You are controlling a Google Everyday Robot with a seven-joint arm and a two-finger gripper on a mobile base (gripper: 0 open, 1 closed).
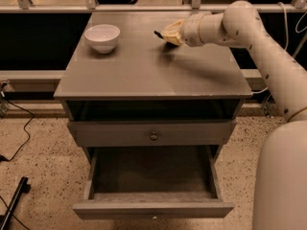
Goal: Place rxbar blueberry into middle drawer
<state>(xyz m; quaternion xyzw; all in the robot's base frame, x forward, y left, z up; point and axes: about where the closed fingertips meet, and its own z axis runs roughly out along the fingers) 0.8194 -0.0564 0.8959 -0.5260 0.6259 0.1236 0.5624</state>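
My gripper [169, 34] is over the back right part of the cabinet top, its yellowish fingers [173, 31] shut on the rxbar blueberry [158, 33]. Only a dark edge of the bar sticks out to the left of the fingers. The bar hangs a little above the top, with a shadow under it. The middle drawer [153, 170] is pulled open at the bottom front of the cabinet, and its grey inside holds nothing. It lies well below and in front of the gripper.
A white bowl [102, 36] stands at the back left of the cabinet top [144, 71]. The drawer with the round knob [153, 136] is shut above the open one. My white arm [268, 56] reaches in from the right. A cable lies on the floor at left.
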